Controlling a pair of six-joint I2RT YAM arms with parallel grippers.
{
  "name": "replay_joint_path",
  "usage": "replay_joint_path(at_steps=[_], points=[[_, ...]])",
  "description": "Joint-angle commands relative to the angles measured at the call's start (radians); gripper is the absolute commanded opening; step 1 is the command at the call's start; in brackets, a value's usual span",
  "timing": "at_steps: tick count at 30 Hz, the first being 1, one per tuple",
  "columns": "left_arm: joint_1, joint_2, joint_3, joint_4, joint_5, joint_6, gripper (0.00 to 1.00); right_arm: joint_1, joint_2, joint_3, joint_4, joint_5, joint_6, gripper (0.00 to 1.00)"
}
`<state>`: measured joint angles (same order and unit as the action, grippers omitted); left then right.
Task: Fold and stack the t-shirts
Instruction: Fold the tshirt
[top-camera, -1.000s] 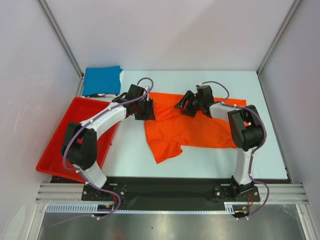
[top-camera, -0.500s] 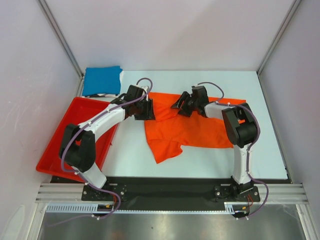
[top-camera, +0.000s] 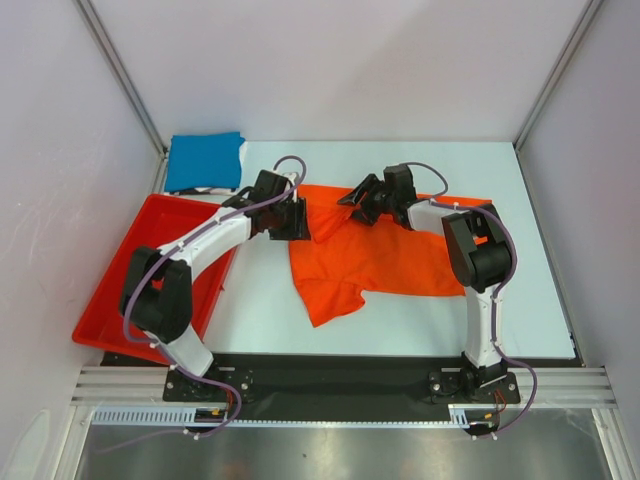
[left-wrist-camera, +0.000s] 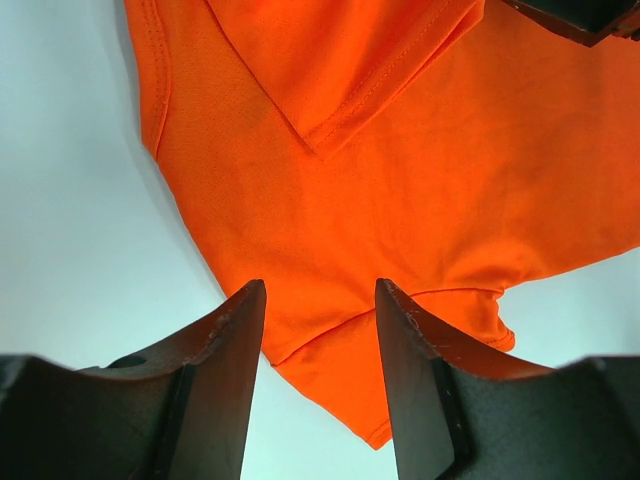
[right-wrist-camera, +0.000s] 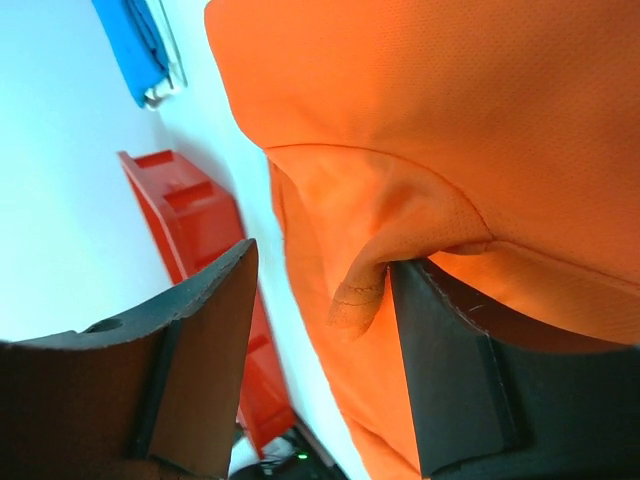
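An orange t-shirt (top-camera: 370, 260) lies spread on the white table, its upper left part folded over and one sleeve trailing toward the front. My left gripper (top-camera: 298, 222) hovers open at the shirt's upper left edge; in the left wrist view (left-wrist-camera: 320, 290) the shirt (left-wrist-camera: 400, 180) lies below the parted fingers. My right gripper (top-camera: 352, 200) is open over the shirt's top edge; in the right wrist view (right-wrist-camera: 320, 260) a fold of the orange cloth (right-wrist-camera: 450, 100) drapes over one finger (right-wrist-camera: 450, 380). A folded blue t-shirt (top-camera: 205, 160) lies at the back left.
A red bin (top-camera: 125, 290) stands along the table's left side, also in the right wrist view (right-wrist-camera: 200, 230). The blue shirt shows there too (right-wrist-camera: 140, 50). Grey walls and metal frame posts enclose the table. The arm bases sit at the near edge.
My right gripper has shifted left and slightly back along the shirt's top edge. The left arm has not moved.
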<state>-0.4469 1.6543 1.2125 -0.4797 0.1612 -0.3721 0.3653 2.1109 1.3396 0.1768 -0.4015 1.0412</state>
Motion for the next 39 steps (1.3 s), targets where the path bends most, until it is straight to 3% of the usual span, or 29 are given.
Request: replay_joint_path(at_steps=[1, 21, 25, 29, 35, 39], points=[[-0.003, 0.018, 0.036, 0.03, 0.0, 0.025, 0.54, 0.001, -0.019, 0.018, 0.046, -0.026, 0.097, 0.61], [0.01, 0.22, 0.177, 0.033, 0.093, -0.037, 0.59, -0.042, 0.066, 0.036, 0.22, -0.04, 0.247, 0.61], [0.03, 0.233, 0.18, 0.053, 0.11, -0.059, 0.58, -0.022, 0.028, -0.034, 0.223, 0.031, 0.305, 0.61], [0.045, 0.233, 0.186, 0.052, 0.115, -0.056, 0.58, -0.016, 0.018, -0.141, 0.361, 0.09, 0.397, 0.61], [0.054, 0.245, 0.188, 0.055, 0.124, -0.062, 0.57, -0.011, 0.044, -0.143, 0.454, 0.116, 0.416, 0.61], [0.054, 0.243, 0.19, 0.056, 0.127, -0.06, 0.57, -0.012, 0.014, -0.135, 0.409, 0.092, 0.401, 0.58]])
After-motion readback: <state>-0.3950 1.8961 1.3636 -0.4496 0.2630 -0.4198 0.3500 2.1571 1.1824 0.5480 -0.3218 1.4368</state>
